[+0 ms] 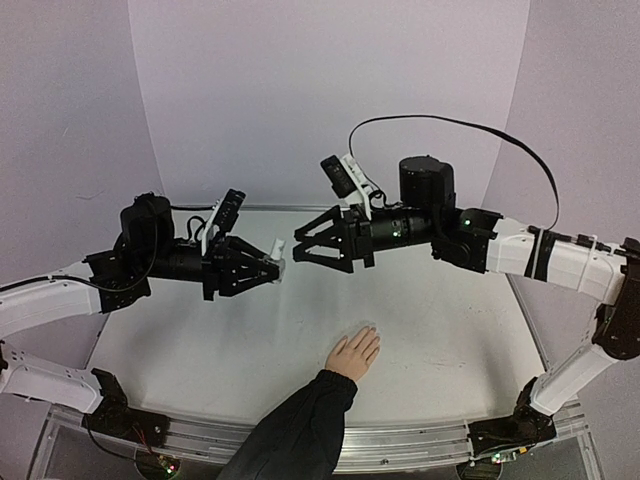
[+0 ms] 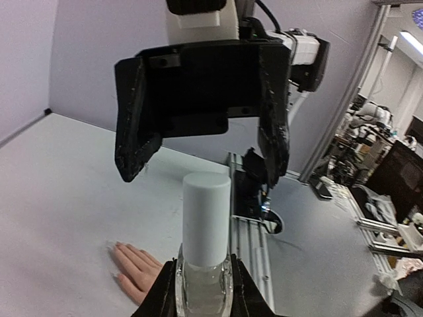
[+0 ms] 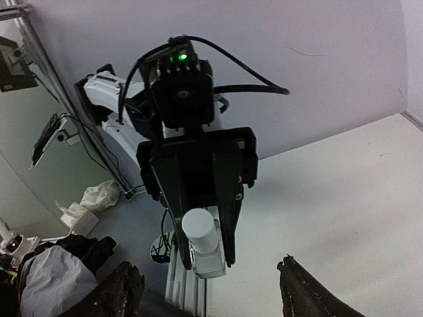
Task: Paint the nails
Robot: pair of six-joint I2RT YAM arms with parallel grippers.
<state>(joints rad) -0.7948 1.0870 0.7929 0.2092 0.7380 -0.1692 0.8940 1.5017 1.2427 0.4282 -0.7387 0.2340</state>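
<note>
The left gripper (image 1: 266,268) is clamped on the glass body of a small clear bottle (image 2: 203,287) and holds it up off the table (image 1: 450,330), with the white cap (image 2: 207,214) aimed at the right gripper (image 1: 300,250). That gripper faces the cap with its jaws spread wide, just short of touching it. The arrangement looks made for unscrewing: one arm steadies the bottle so the other can close on the cap and twist out whatever brush it carries. Below and between the arms, near the front edge, a human hand (image 1: 352,355) in a dark sleeve (image 1: 295,430) lies flat, palm down with fingers forward, presumably kept motionless for painting. The nails (image 2: 118,246) are on those fingertips, well apart from both grippers and too small to tell whether any is coated. The overhead view gives the whole layout but shrinks the bottle to a pale speck. The left wrist view shows the clear glass pinched between its fingers and the open jaws framing the cap. The right wrist view shows the cap end-on, roughly centred between its own spread fingertips, but not the hand.
</note>
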